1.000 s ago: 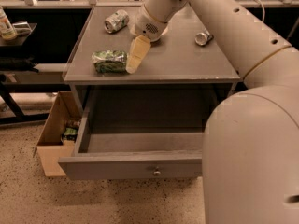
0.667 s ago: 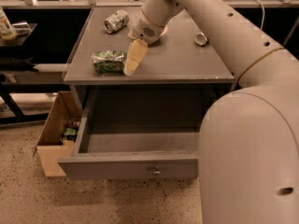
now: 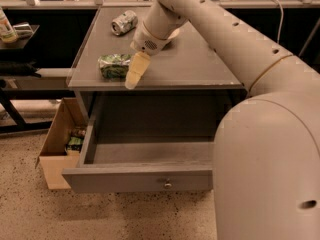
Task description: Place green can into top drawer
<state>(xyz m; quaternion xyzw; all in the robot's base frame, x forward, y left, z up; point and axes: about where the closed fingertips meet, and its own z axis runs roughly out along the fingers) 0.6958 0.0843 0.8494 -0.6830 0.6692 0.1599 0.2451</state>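
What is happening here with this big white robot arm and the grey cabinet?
A white robot arm reaches over the grey cabinet top. Its gripper is right beside the crushed green-and-white drink can, which lies on its side near the front edge, not lifted. Below, the wide grey top drawer is pulled open; the can is not in it yet. A silver-white can lies further back.

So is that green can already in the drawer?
No, the green can lies on the cabinet top beside the gripper, above the open top drawer.

No legible text on green can [image 3: 114,66] beside pincer [image 3: 136,73].
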